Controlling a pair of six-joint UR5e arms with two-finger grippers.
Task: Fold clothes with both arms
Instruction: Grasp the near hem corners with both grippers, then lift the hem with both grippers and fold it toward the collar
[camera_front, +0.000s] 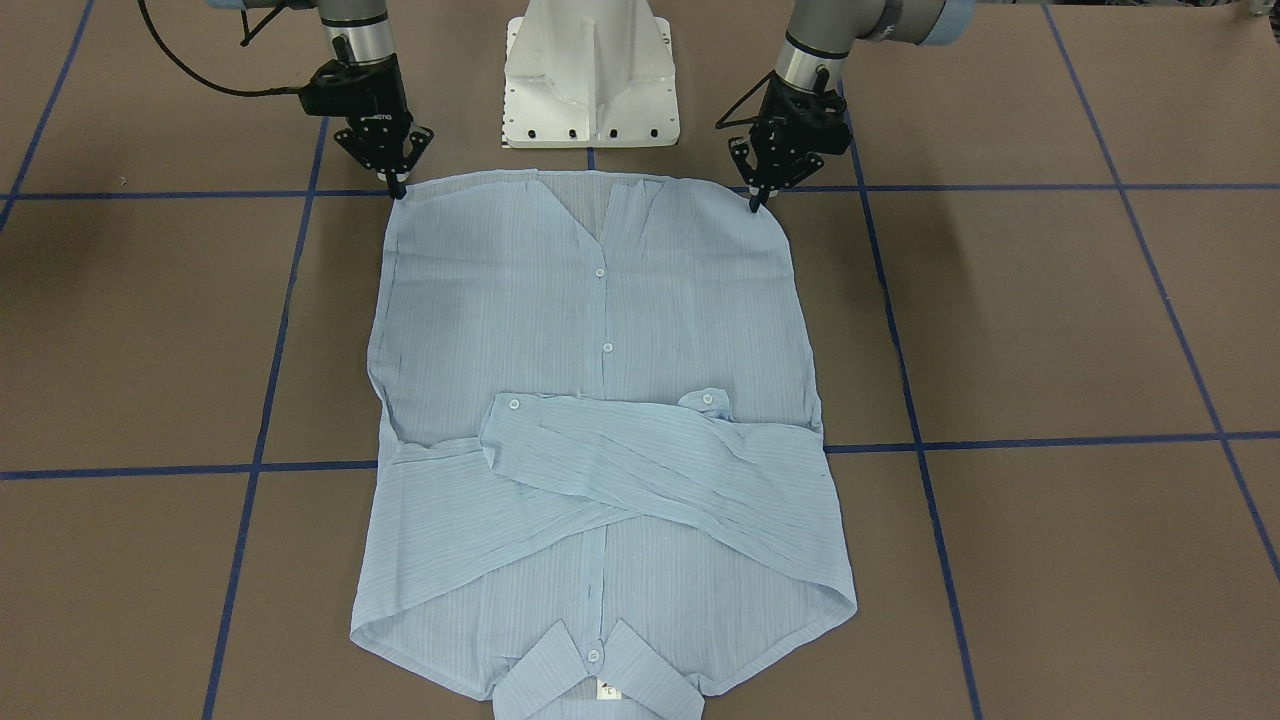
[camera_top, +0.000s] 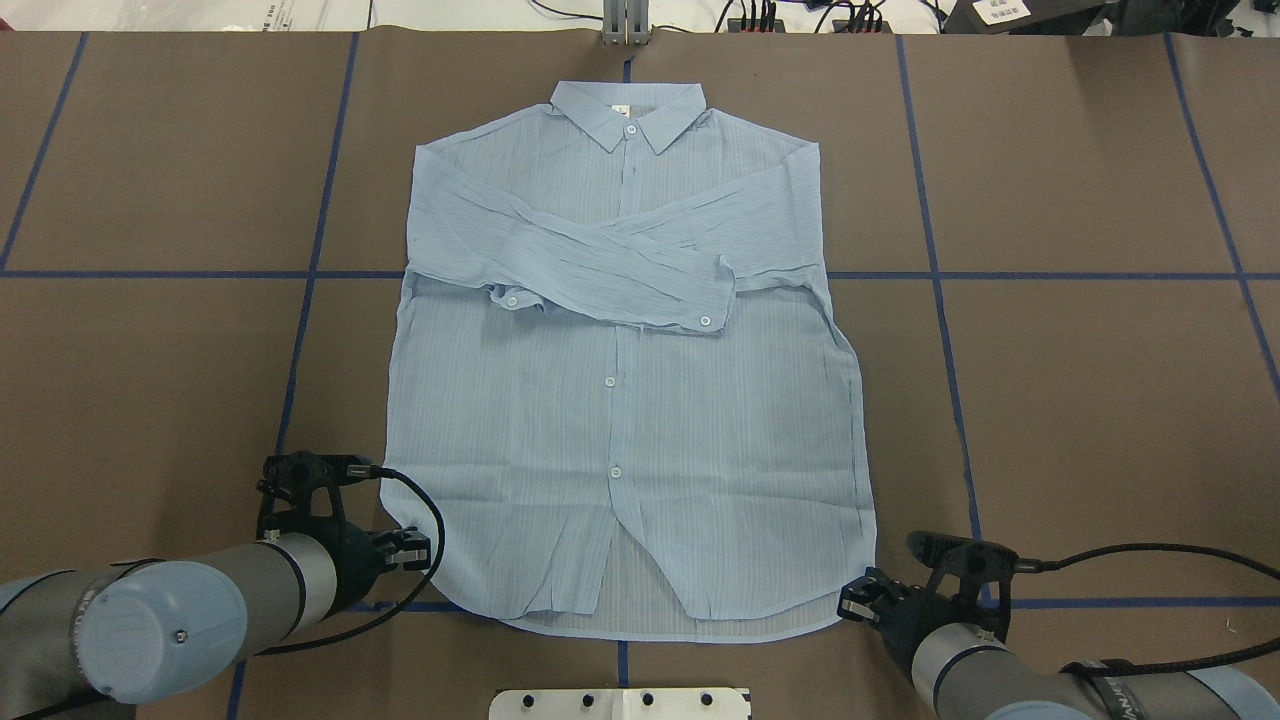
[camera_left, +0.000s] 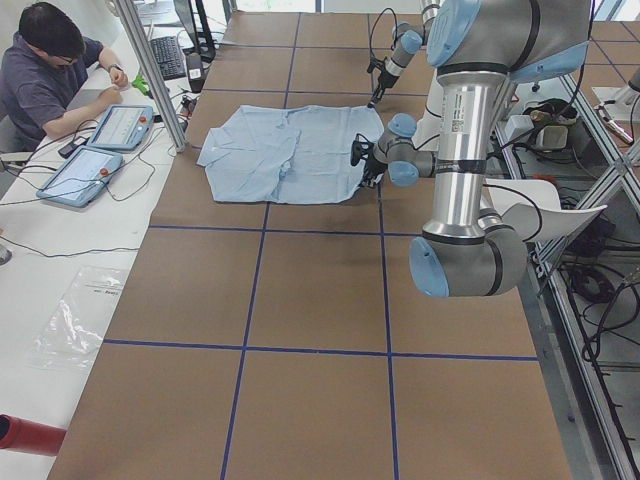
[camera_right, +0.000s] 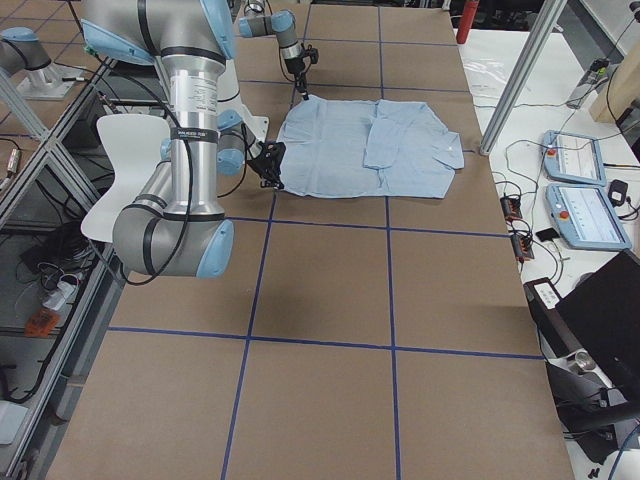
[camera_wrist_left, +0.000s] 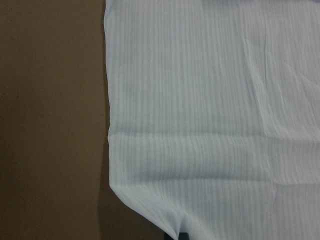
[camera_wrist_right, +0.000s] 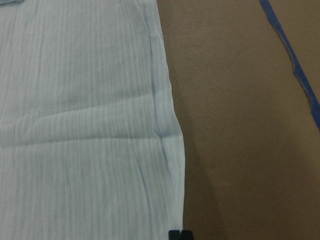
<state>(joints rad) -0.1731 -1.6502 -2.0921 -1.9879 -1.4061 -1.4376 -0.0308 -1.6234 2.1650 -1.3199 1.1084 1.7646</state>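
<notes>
While shirt (camera_front: 520, 300) lies flat, left claw (camera_front: 758, 206) and right claw (camera_front: 398, 190) pinched together on hem corners.

Bare table (camera_top: 1080, 400) is lying open on both sides of the shirt (camera_top: 620, 420), while the robot's side is crowding up.
The white base (camera_front: 590, 90) is standing just behind the middle of the hem, leaving only a narrow strip there. The left gripper (camera_front: 758, 205) and right gripper (camera_front: 398, 190) are occupying the two hem corners, fingers pinched together on the cloth. Their arms and black cables (camera_top: 1130, 547) are slanting in from the outer sides. The crossed sleeves are lying flat. A metal post (camera_top: 625, 25) is standing beyond the collar.
</notes>
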